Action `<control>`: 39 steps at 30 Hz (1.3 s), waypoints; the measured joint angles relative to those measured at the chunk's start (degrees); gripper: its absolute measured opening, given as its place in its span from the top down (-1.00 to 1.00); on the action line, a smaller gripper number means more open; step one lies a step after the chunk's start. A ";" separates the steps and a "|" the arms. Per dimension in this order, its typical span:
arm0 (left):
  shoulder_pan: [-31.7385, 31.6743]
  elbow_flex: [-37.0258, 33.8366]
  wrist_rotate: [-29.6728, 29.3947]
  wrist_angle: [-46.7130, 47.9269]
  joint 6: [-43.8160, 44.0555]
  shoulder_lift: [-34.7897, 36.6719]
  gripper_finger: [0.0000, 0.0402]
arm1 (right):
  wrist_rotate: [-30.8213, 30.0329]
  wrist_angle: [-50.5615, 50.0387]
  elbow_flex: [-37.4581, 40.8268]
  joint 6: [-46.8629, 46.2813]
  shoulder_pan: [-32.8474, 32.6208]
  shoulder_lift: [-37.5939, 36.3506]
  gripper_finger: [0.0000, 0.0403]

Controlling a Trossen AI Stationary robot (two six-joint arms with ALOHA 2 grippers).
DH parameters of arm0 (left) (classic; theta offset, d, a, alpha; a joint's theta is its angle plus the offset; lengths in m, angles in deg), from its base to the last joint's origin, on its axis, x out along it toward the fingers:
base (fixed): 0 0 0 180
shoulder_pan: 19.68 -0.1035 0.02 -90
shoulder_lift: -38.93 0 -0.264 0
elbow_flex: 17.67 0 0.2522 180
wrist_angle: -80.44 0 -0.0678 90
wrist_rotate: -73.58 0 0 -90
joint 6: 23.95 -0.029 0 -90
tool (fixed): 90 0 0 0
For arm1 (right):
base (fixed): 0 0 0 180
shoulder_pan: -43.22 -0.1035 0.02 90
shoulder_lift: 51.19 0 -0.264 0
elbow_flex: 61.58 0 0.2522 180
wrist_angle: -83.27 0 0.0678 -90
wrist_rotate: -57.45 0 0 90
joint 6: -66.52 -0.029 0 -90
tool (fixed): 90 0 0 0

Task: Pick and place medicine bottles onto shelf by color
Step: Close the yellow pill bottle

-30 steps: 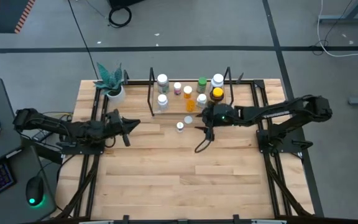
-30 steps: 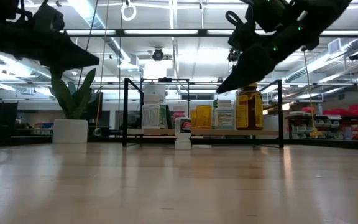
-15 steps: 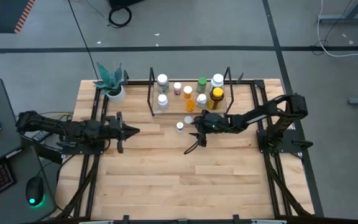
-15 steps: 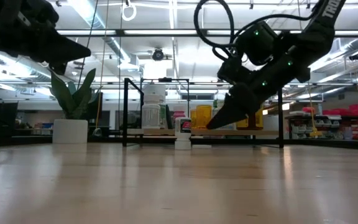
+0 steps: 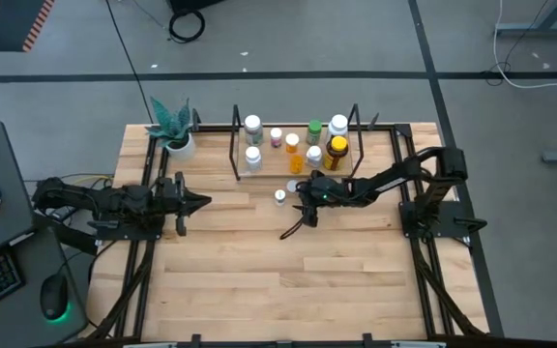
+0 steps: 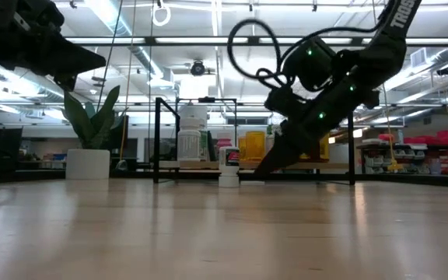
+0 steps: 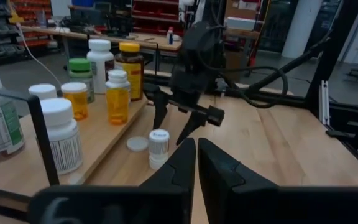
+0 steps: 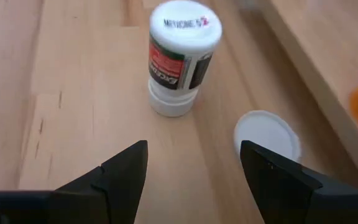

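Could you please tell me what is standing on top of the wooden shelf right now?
On the shelf stand white, orange and green bottles and an amber bottle. The right arm is in front of it.

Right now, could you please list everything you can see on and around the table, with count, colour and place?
Shelf: one, light wood with black wire uprights, far middle of table.
Bottles on shelf: about eight; white, pink, orange, green, one amber with yellow cap.
Small white bottle: one, standing on the table in front of the shelf.
White lid: one, flat on the table beside that bottle.
Plant pot: one, white, green leaves, far left.
Keyboard and mouse: left of table.
Left gripper: shut, waiting at left.
Right gripper: open, empty, aimed at the small white bottle.
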 joint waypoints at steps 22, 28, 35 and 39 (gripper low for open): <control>0.02 0.00 0.02 0.00 0.11 -0.48 0.86 | -3.22 6.02 -2.56 -0.51 1.74 6.83 -0.28; 0.01 0.00 0.02 -0.11 0.12 -0.48 0.82 | -1.79 4.95 -2.54 -3.14 2.13 7.32 -0.28; 0.01 0.00 0.04 -0.04 0.50 -0.48 0.87 | -1.51 3.54 -2.64 -6.29 1.10 7.28 -0.28; 0.02 0.00 0.04 -0.04 0.50 -0.48 0.88 | -0.41 2.50 -2.70 -8.16 -0.86 7.14 -0.28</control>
